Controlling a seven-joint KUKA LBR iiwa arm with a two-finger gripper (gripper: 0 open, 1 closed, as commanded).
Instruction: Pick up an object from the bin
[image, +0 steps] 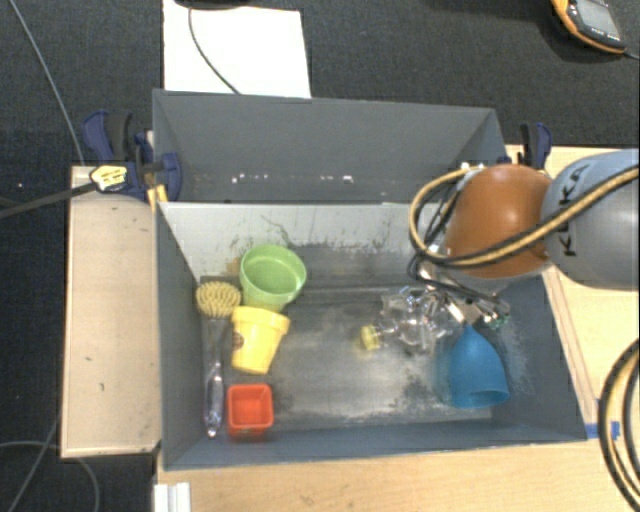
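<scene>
**A:** Six loose things lie in the grey bin (330, 150), by my count. Where is the gripper?

**B:** The gripper (408, 325) is down close to the bin floor, right of the middle. Above it sits the arm's orange cover (498, 218), with cables looped round it.

**A:** Is the pincer apart or together?

**B:** I cannot tell. The metal at its tip is a jumble of glints, and its stance is not readable.

**A:** What lies nearest to it?

**B:** A clear bottle-like thing with a yellow cap (369, 338) lies on the floor just to the gripper's left. I cannot say whether they touch. A blue cup (472, 368) lies tipped over just to the gripper's right and a little nearer, close to the right wall.

**A:** And the rest?

**B:** They are all well apart from the gripper, along the left side. A green cup (272, 275) stands at the far left with its mouth up. Beside it is a brush (217, 297) with a tan bristle head, its clear handle running toward the near wall. A yellow cup (258, 338) lies tipped just nearer than the green one. An orange-red square block (250, 410) sits in the near left corner.
</scene>
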